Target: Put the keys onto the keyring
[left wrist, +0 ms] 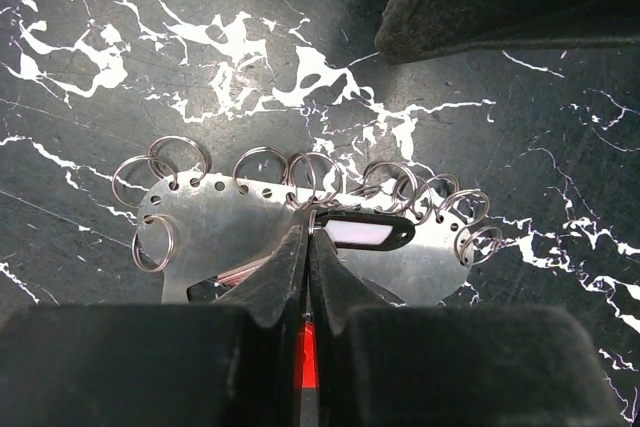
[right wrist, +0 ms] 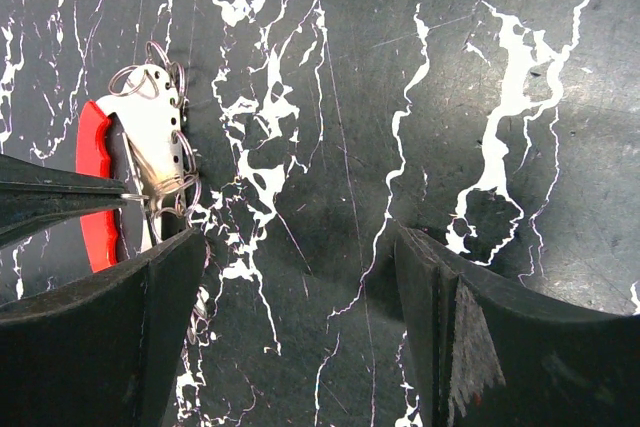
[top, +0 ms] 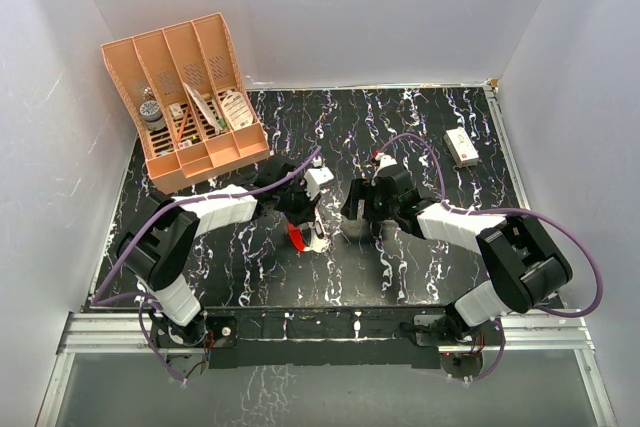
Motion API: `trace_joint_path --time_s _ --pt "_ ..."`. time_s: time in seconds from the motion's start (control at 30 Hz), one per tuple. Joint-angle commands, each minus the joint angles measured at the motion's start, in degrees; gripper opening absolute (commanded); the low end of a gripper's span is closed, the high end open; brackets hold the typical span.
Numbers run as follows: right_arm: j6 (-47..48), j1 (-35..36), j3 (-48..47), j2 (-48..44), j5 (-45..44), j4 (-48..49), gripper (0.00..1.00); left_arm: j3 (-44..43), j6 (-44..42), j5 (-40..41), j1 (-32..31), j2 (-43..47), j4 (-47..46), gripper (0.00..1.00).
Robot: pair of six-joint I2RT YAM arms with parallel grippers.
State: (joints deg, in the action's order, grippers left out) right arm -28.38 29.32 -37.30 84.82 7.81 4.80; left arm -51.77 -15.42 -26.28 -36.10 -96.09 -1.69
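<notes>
The keyring [left wrist: 220, 237] is a flat pale metal plate with several split rings along its curved edge and a red crescent [right wrist: 95, 182] along one side. It lies at the table's middle [top: 308, 237]. A key [left wrist: 365, 232], a small dark tag with a pale middle, hangs from my left fingertips over the plate. My left gripper [left wrist: 308, 237] is shut on the key's small ring, and red shows between its fingers. My right gripper [right wrist: 297, 247] hangs open over bare table just right of the keyring, with nothing between its fingers [right wrist: 150, 297].
A peach desk organizer [top: 190, 97] with small items stands at the back left. A small white box with a red mark [top: 461, 147] lies at the back right. White walls enclose the black marbled table [top: 250, 277] on three sides.
</notes>
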Motion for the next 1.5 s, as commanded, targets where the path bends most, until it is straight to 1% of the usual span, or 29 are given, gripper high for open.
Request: trace_joint_path --time_s 0.0,0.13,0.27,0.43,0.53,0.73,0.83,1.07,1.47 --pt "0.43 0.36 -1.46 -0.80 -0.87 2.94 0.75 -0.48 0.33 0.95 0.35 2.79 0.79 0.00" --pt "0.45 0.37 -1.63 -0.87 -0.96 2.74 0.75 1.02 1.40 4.27 0.37 7.66 1.40 0.00" --pt "0.42 0.38 -1.67 -1.33 -1.11 2.59 0.75 1.79 2.66 12.97 0.37 11.33 1.73 0.00" --pt "0.51 0.39 -1.70 -1.87 -1.39 2.24 0.75 2.01 4.54 22.56 0.52 11.71 1.21 0.00" --pt "0.47 0.39 -1.59 -2.10 -1.49 2.11 0.75 3.11 5.41 26.95 0.61 10.53 -1.15 0.00" --pt "0.45 0.39 -1.46 -2.30 -1.57 1.97 0.75 7.79 6.00 32.86 0.59 9.33 -11.49 0.00" --pt "0.43 0.39 -1.38 -2.24 -1.55 1.97 0.75 9.59 5.43 33.88 0.57 8.71 -15.10 0.00" --pt "0.43 0.39 -1.24 -2.05 -1.65 2.07 0.75 12.99 4.80 31.66 -0.04 10.99 -19.59 0.00" --pt "0.26 0.39 -0.99 -1.85 -1.88 2.41 0.75 18.92 3.21 24.45 -2.54 16.76 -26.10 0.00"
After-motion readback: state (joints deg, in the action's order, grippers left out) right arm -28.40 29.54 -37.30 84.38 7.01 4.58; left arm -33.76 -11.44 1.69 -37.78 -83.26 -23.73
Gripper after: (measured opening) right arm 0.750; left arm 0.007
